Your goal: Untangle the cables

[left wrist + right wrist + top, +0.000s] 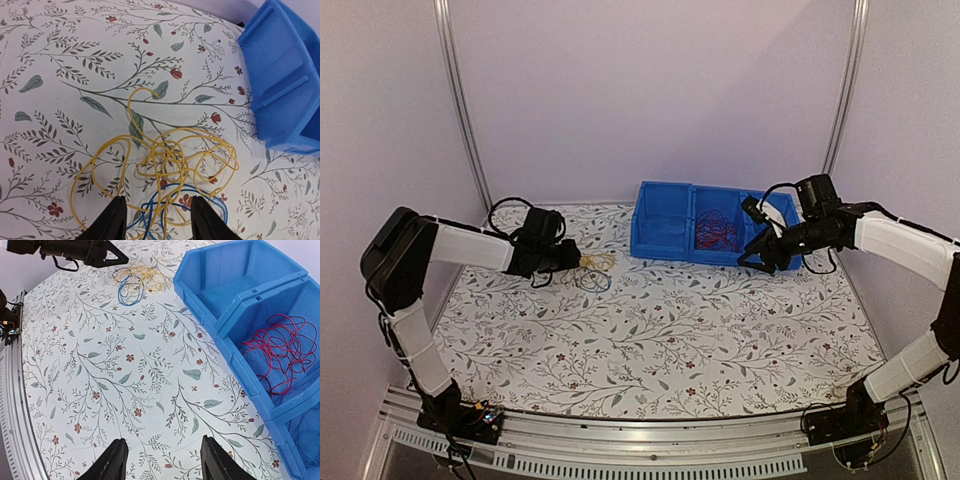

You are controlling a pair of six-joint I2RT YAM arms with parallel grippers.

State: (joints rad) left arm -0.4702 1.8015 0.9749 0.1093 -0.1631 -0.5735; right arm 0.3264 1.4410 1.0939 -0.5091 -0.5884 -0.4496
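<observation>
A yellow cable (165, 152) lies looped and tangled with a blue cable (170, 205) on the flowered table; both also show in the top view, yellow (598, 262) and blue (592, 281), and in the right wrist view (137, 280). My left gripper (156, 222) is open, low over the blue loops, holding nothing; in the top view it (575, 262) sits just left of the tangle. A red cable (277, 352) lies coiled in the middle compartment of the blue bin (665, 240). My right gripper (162, 465) is open and empty, above the table beside the bin's right end (760, 255).
The blue bin (235, 290) has an empty left compartment and stands at the back middle of the table; its corner shows in the left wrist view (290, 85). Metal frame posts (460, 100) stand at the back corners. An aluminium rail (650, 440) runs along the near edge.
</observation>
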